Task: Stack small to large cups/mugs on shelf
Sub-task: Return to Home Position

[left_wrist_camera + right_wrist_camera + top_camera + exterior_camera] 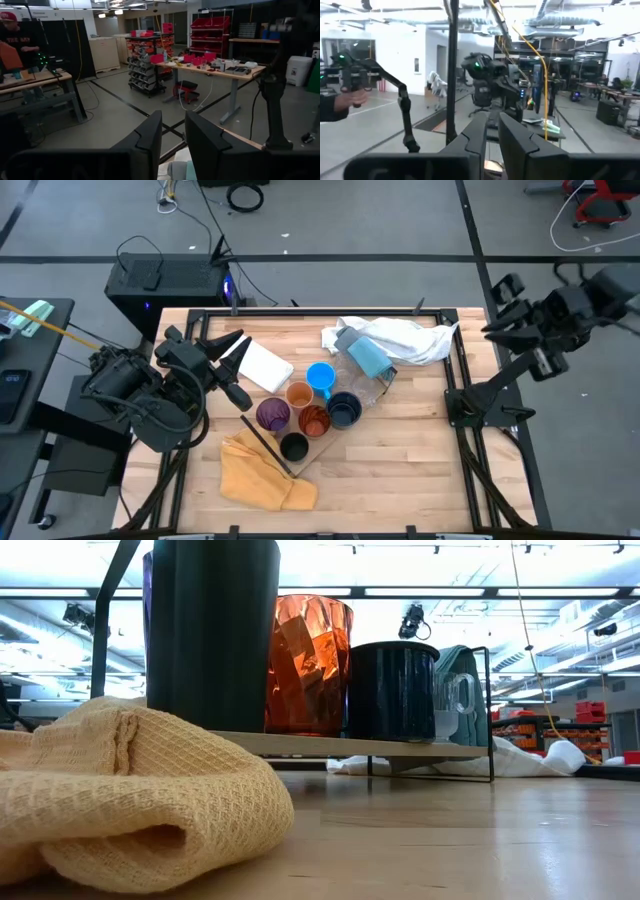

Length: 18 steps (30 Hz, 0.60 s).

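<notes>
Several cups stand close together mid-table on the pale wooden shelf (340, 746): a bright blue mug (321, 376), a small orange cup (299, 394), a purple cup (272, 414), a red-orange tumbler (314, 421), a dark bluish cup (344, 409) and a black mug (294, 446). My left gripper (235, 368) hovers left of them, pointing level, with a narrow empty gap between its fingers (150, 137). My right gripper (497, 308) is raised beyond the table's far right corner, its fingers (475, 135) a little apart with nothing between them.
A yellow waffle cloth (262, 470) lies at the near left beside the black mug. A white pad (262, 365) lies by my left gripper. A white cloth (400, 338) and a pale-blue cylinder (365, 352) lie at the far side. Bare wood shows at the near right.
</notes>
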### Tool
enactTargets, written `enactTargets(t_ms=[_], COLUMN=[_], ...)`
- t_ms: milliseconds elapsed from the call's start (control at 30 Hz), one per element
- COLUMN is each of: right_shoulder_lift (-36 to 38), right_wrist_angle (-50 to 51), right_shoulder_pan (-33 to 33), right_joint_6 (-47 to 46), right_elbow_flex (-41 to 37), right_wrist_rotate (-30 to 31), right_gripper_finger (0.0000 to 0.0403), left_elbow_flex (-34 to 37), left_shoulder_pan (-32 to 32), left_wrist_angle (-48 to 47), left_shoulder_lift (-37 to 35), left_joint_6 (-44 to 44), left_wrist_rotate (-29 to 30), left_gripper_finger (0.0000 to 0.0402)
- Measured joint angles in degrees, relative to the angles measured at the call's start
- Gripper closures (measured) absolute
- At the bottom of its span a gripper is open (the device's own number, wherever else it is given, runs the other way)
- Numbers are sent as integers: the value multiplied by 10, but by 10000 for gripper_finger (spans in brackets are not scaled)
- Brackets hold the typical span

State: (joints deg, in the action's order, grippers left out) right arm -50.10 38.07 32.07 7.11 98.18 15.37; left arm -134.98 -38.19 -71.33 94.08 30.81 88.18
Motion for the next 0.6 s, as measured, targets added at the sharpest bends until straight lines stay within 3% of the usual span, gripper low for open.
enactTargets(t_ms=[267, 600], right_shoulder_lift=[205, 326], right_wrist_angle=[-222, -455], right_shoulder_pan=[0, -1], right_joint_6=[-38, -103], right_elbow_flex=[-325, -626], right_wrist_rotate=[23, 22], right_gripper_finger=[349, 349], left_elbow_flex=[0, 0], left_shoulder_pan=[1, 1], left_wrist_angle=[-5, -5], left_shoulder_lift=[0, 0], left_joint_6=[0, 0], left_wrist_rotate=[6, 10], left_gripper_finger=[306, 311])
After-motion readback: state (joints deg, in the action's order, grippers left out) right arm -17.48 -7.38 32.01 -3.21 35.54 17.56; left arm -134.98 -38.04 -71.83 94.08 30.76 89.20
